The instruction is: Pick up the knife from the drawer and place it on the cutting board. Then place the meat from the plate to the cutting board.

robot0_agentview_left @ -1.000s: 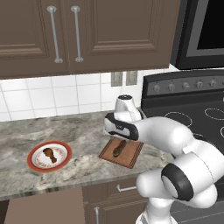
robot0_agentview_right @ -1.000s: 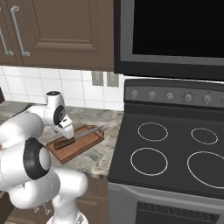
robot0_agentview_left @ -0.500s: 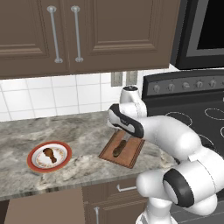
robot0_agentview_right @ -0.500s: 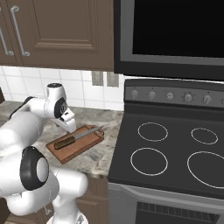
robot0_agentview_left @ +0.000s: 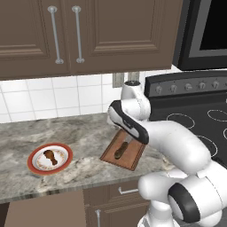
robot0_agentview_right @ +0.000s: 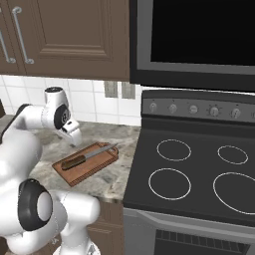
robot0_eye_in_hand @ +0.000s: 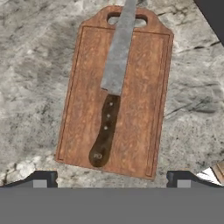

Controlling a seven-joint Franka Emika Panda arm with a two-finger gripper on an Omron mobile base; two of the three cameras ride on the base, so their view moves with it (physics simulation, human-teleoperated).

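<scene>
The knife (robot0_eye_in_hand: 106, 127) lies lengthwise on the cutting board (robot0_eye_in_hand: 142, 105), its dark handle towards me and its grey blade (robot0_eye_in_hand: 119, 52) reaching over the board's handle tab. My gripper (robot0_eye_in_hand: 111, 180) hangs above the board's near end, open, its fingertips (robot0_eye_in_hand: 41, 179) wide apart with nothing between them. From the left base the board (robot0_agentview_left: 133, 158) and the knife handle (robot0_agentview_left: 120, 152) sit under my hand. From the right base my hand (robot0_agentview_right: 71, 133) hovers just left of the board (robot0_agentview_right: 82, 167) and the knife (robot0_agentview_right: 89, 156). The meat (robot0_agentview_left: 50, 156) rests on the plate (robot0_agentview_left: 33, 165) at the left. The drawer (robot0_agentview_left: 44, 210) stands open below the counter.
A black stove (robot0_agentview_right: 194, 179) with ring burners borders the board on the right, with a microwave (robot0_agentview_right: 199, 35) above it. Brown wall cabinets (robot0_agentview_left: 66, 31) hang over the marble counter (robot0_agentview_left: 84, 137). A small drawer front (robot0_agentview_left: 126, 190) sits below the board.
My hand has risen off the board and drawn back a little. The knife stays lying on the board, and the plate and meat have not moved.
</scene>
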